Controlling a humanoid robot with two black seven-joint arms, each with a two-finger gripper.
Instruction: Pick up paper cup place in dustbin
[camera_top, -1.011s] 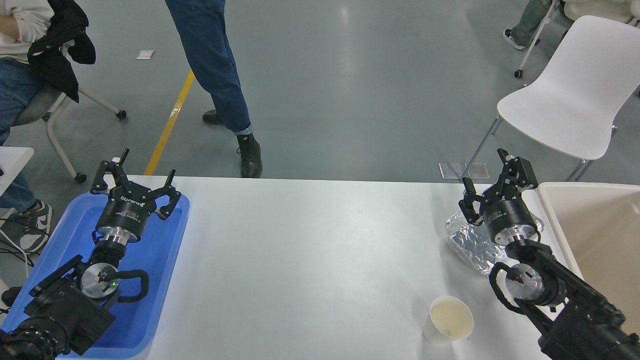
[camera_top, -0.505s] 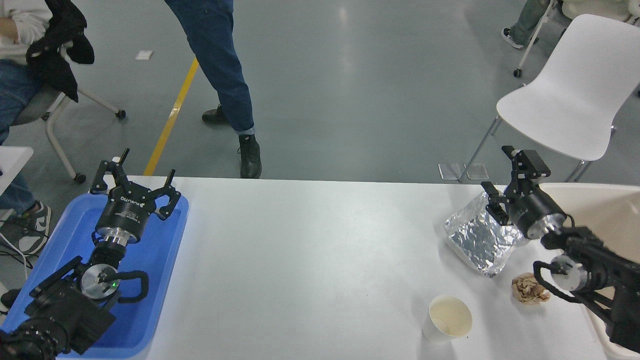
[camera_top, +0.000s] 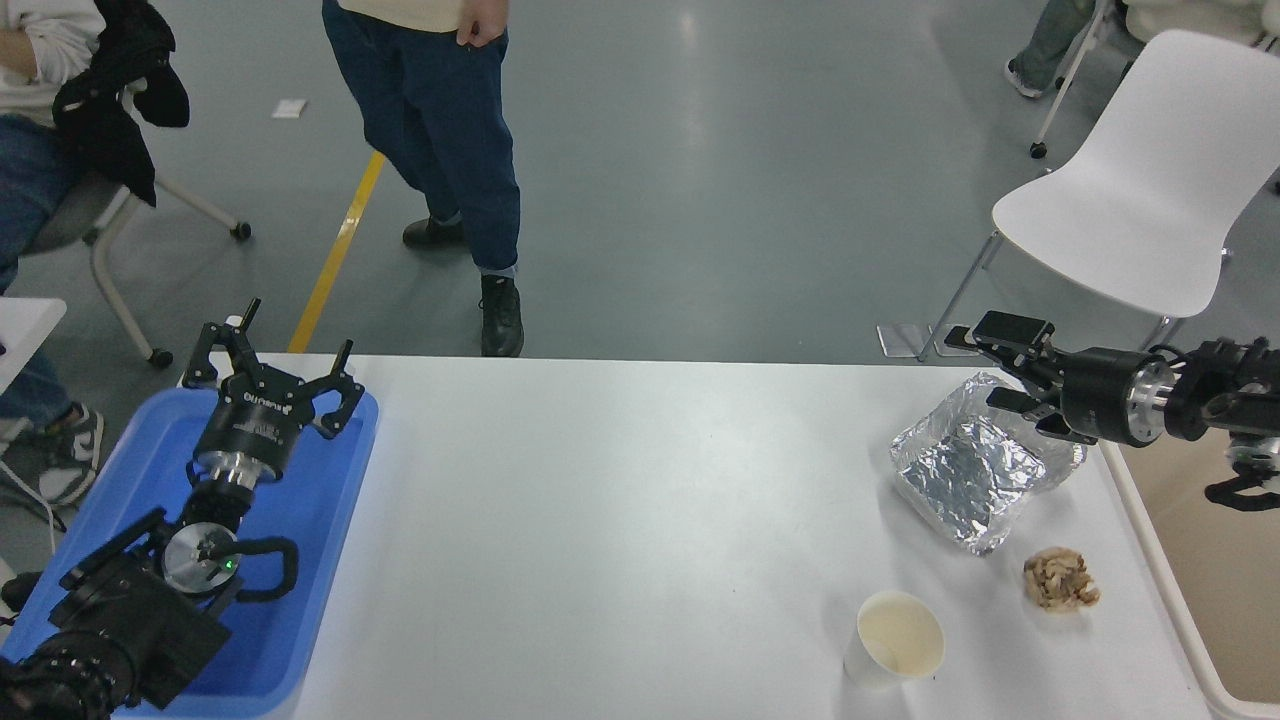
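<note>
One upright paper cup (camera_top: 895, 640), unfilled.

White table (camera_top: 620, 520) with paper cup (camera_top: 895, 640), foil tray (camera_top: 975, 470), crumpled brown paper ball (camera_top: 1060, 580), blue tray (camera_top: 310, 560).

The floor (camera_top: 700, 180) is smooth grey and reflects pale light from above. A yellow line (camera_top: 335, 262) runs across it on the left. A white chair (camera_top: 1150, 190) with thin metal legs stands at the right. At the left is a grey chair on wheels (camera_top: 100, 220), with a black garment (camera_top: 125, 90) hanging on it. A small white paper scrap (camera_top: 290, 109) lies on the floor.
</note>
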